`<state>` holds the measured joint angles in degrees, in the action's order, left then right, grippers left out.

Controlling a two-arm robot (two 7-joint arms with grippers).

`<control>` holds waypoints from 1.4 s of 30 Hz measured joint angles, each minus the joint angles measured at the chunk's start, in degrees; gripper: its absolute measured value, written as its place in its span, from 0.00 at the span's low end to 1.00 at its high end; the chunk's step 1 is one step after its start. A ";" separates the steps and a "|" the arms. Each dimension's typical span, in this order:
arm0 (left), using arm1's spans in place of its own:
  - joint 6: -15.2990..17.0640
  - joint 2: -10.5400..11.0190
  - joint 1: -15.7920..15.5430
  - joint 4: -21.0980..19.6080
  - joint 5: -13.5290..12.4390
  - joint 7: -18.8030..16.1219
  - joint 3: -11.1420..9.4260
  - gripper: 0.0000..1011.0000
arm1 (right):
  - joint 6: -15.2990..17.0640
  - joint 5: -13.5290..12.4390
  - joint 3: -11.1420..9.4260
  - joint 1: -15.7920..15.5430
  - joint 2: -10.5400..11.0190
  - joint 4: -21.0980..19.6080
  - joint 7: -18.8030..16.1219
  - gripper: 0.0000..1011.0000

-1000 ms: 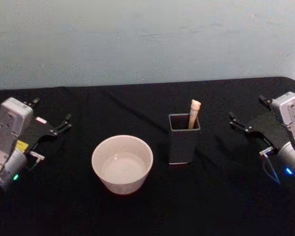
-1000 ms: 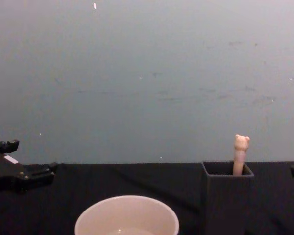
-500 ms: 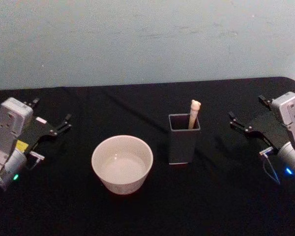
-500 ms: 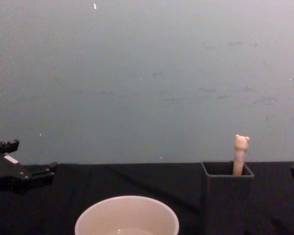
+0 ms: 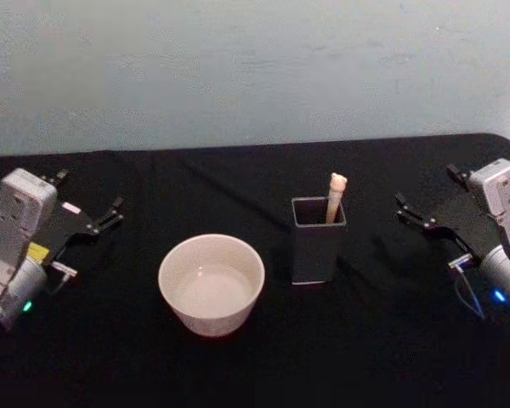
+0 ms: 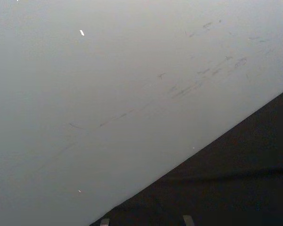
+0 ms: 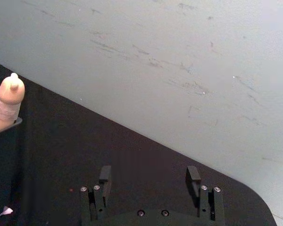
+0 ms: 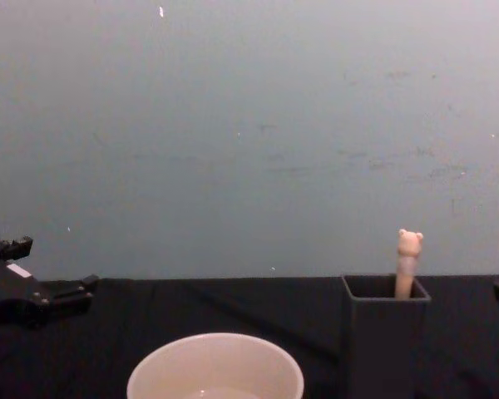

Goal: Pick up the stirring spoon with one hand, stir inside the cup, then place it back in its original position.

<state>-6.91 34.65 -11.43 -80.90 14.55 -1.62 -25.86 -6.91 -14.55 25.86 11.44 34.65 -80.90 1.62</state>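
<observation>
The stirring spoon [image 5: 336, 195] stands in the dark grey square holder [image 5: 315, 251], right of centre. Just its beige handle and bear head [image 8: 409, 243] rise above the rim; the bowl is hidden inside. The wide cream cup [image 5: 206, 321] sits to the holder's left, nearer me. My left gripper [image 5: 89, 192] hovers open at the far left, well away from the cup. Far to the right, my right gripper [image 5: 427, 187] is open, apart from the holder. In the right wrist view, its two fingers [image 7: 193, 175] are spread with nothing between, and the spoon handle [image 7: 9, 99] is off to one side.
A black cloth [image 5: 255, 365] covers the table, and a pale grey-blue wall [image 8: 249, 125] rises behind its back edge. Open cloth lies between each gripper and the two containers, and in front of them.
</observation>
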 joint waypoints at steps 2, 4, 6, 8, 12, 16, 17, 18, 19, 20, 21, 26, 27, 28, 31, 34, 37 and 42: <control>0.00 0.00 0.00 0.00 0.00 0.00 0.00 0.99 | 0.00 0.00 0.00 0.00 0.00 0.00 0.00 0.99; 0.00 0.00 0.00 0.00 0.00 0.00 0.00 0.99 | 0.00 0.00 0.00 0.00 0.00 0.00 0.00 0.99; 0.00 0.00 0.00 0.00 0.00 0.00 0.00 0.99 | 0.00 -0.07 -0.29 -0.02 -0.01 0.00 -0.61 0.99; 0.00 0.00 0.00 0.00 0.00 0.00 0.00 0.99 | 0.01 -0.53 -0.72 -0.14 0.05 -0.05 -1.45 0.99; 0.00 0.00 0.00 0.00 0.00 0.00 0.00 0.99 | 0.54 -3.06 -2.29 -1.13 0.60 -1.42 -4.25 0.99; 0.00 0.00 0.00 0.00 0.00 0.00 0.00 0.99 | 1.37 -5.63 -3.74 -2.60 1.63 -3.57 -7.12 0.99; 0.00 0.00 0.00 0.00 0.00 0.00 0.00 0.99 | 1.51 -6.19 -4.02 -2.99 1.93 -4.14 -7.81 0.99; 0.00 0.00 0.00 0.00 0.00 0.00 0.00 0.99 | 1.60 -6.79 -4.29 -3.37 2.23 -4.74 -8.54 0.99; 0.00 0.00 0.00 0.00 0.00 0.00 0.00 0.99 | 1.67 -7.37 -4.57 -3.79 2.55 -5.34 -9.26 0.99; 0.00 0.00 0.00 0.00 0.00 0.00 0.00 0.99 | 1.75 -7.94 -4.86 -4.24 2.93 -5.90 -10.05 0.99; 0.00 0.00 0.00 0.00 0.00 0.00 0.00 0.99 | 1.86 -9.11 -5.43 -5.08 3.60 -7.21 -11.59 0.99; 0.00 0.00 0.00 0.00 0.00 0.00 0.00 0.99 | 1.91 -12.00 -6.76 -7.67 5.40 -11.02 -16.11 0.99; 0.00 0.00 0.00 0.00 0.00 0.00 0.00 0.99 | 1.92 -12.33 -6.89 -7.99 5.56 -11.56 -16.69 0.99; 0.00 0.00 0.00 0.00 0.00 0.00 0.00 0.99 | 1.96 -12.66 -7.00 -8.25 5.69 -11.99 -17.29 0.99; 0.00 0.00 0.00 0.00 0.00 0.00 0.00 0.99 | 2.34 -13.68 -7.23 -8.97 5.92 -13.40 -19.25 0.99; 0.00 0.00 0.00 0.00 0.00 0.00 0.00 0.99 | 2.68 -14.01 -7.22 -9.23 5.78 -14.17 -20.63 0.99; 0.00 0.00 0.00 0.00 0.00 0.00 0.00 0.99 | 3.13 -14.02 -6.93 -9.06 5.12 -14.34 -21.54 0.99; 0.00 0.00 0.00 0.00 0.00 0.00 0.00 0.99 | 3.74 -13.32 -6.44 -7.83 3.51 -13.75 -22.08 0.99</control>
<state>-6.91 34.64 -11.43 -80.90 14.55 -1.62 -25.86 -3.17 -27.87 19.42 3.61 38.15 -94.65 -20.46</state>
